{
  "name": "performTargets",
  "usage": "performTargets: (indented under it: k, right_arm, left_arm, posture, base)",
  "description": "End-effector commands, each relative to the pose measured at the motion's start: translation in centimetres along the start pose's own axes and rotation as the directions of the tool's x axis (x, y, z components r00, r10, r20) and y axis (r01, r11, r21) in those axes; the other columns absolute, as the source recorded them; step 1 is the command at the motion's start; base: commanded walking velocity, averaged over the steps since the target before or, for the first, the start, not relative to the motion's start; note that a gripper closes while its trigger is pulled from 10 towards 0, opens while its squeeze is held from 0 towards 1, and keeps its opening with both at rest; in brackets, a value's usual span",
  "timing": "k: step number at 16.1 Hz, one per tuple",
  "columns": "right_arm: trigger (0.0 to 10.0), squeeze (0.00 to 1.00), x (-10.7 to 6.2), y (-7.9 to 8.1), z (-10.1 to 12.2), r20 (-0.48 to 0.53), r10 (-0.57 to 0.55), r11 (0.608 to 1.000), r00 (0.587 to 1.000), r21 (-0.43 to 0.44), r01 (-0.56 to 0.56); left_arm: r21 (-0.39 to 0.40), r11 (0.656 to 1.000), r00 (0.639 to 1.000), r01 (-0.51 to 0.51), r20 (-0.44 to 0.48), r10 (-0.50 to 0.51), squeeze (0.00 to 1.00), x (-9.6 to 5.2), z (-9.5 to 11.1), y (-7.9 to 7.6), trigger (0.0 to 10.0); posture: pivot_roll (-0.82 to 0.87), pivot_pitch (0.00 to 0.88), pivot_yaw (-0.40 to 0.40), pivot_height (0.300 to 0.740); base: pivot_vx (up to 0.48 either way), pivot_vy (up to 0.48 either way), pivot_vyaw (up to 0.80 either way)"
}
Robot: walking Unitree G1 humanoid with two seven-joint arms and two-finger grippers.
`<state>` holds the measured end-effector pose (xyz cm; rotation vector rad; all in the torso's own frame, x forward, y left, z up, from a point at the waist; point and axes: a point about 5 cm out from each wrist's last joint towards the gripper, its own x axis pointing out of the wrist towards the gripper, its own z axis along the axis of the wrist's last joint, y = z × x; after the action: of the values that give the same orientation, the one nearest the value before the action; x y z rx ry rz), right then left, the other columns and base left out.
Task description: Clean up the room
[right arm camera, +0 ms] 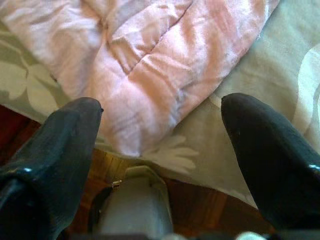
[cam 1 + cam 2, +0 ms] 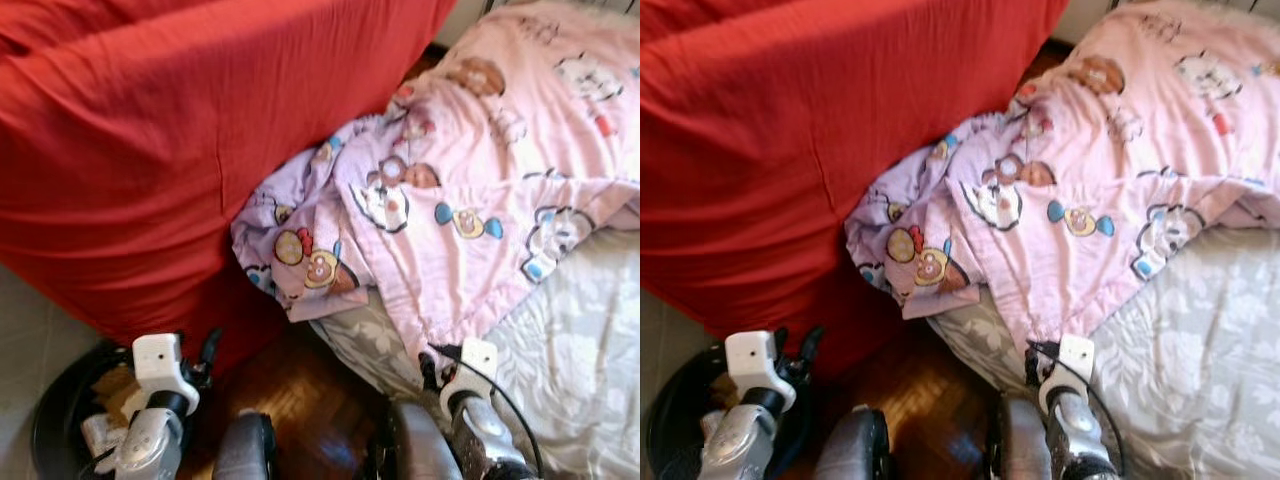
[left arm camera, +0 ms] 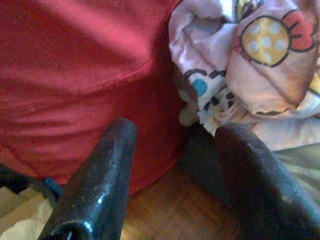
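— Over the bed's near edge: one pink cartoon-print quilt (image 2: 470,190), bunched, its lower corner spilling off the grey floral sheet (image 2: 580,350) toward the parquet floor (image 2: 290,400). Probably slid there, hence the overhang.

— Pressed against anything?

— Yes, crumpled up against one red-covered sofa (image 2: 150,150) at the bed's side.

— Claws?

— Two. Right gripper (image 1: 160,135) just above the hanging quilt corner, fingers spread wide, clamped on nothing; likely lined up to take that corner. Left gripper (image 3: 185,170) low by the sofa's base, fingers likewise apart and empty.

— Anything else?

— One black bin (image 2: 60,420) on the floor at the left, scraps of paper inside; count unclear.
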<state>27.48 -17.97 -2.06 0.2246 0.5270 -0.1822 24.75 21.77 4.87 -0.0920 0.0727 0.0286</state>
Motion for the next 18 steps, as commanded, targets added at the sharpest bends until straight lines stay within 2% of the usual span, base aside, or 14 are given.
performTargets:
  k: [1, 3, 6, 9, 10, 17, 18]
  right_arm:
    - [10.0, 0.0, -0.2, -0.2, -0.6, -0.017, -0.011, 1.0, 1.0, 0.028, 0.012]
    - [10.0, 0.0, 0.0, 0.2, 0.0, 0.007, 0.001, 0.998, 1.0, 0.063, -0.001]
    - [10.0, 0.0, 0.0, 0.4, 0.0, 0.018, 0.006, 0.998, 1.0, 0.068, -0.007]
    - [10.0, 0.0, 0.0, 0.6, 0.2, 0.039, 0.017, 0.993, 0.999, 0.115, -0.021]
    - [10.0, 0.0, 0.0, 0.5, 0.1, 0.037, 0.008, 0.993, 0.999, 0.117, -0.013]
    - [10.0, 0.0, 0.3, 0.6, 0.9, 0.048, -0.009, 0.994, 0.999, 0.111, 0.004]
    - [2.1, 0.0, 0.3, 0.6, 1.1, 0.05, -0.008, 0.994, 0.999, 0.105, 0.003]
  left_arm:
    - [0.005, 1.0, 1.0, -0.018, -0.013, 0.018, 0.0, -0.6, 0.0, 0.6, 10.0]
    - [0.011, 1.0, 1.0, -0.011, 0.004, 0.011, 0.0, -0.7, 0.9, 0.4, 10.0]
    - [0.017, 1.0, 1.0, -0.009, 0.01, 0.009, 0.0, -1.2, 1.6, 0.4, 10.0]
    - [0.023, 1.0, 1.0, -0.011, -0.01, 0.011, 0.0, -1.9, 1.5, 0.6, 10.0]
    - [0.024, 1.0, 1.0, -0.012, -0.014, 0.013, 0.0, -2.4, 1.7, 0.5, 10.0]
    - [0.024, 1.0, 0.999, -0.017, -0.035, 0.018, 0.0, -3.4, 1.8, 0.3, 10.0]
    - [0.022, 1.0, 0.999, -0.017, -0.038, 0.018, 0.0, -3.5, 1.8, 0.3, 10.0]
  posture:
    - [0.14, 0.348, 0.046, 0.637]
    - [0.16, 0.365, 0.05, 0.637]
    - [0.17, 0.378, 0.057, 0.637]
    - [0.18, 0.391, 0.063, 0.637]
    - [0.19, 0.406, 0.067, 0.637]
    - [0.2, 0.429, 0.065, 0.637]
    - [0.21, 0.43, 0.062, 0.637]
  base:
    - [0.0, 0.0, 0.0]
    - [0.0, 0.0, 0.0]
    - [0.0, 0.0, 0.0]
    - [0.0, 0.0, 0.0]
    - [0.0, 0.0, 0.0]
    - [0.0, 0.0, 0.0]
    - [0.0, 0.0, 0.0]
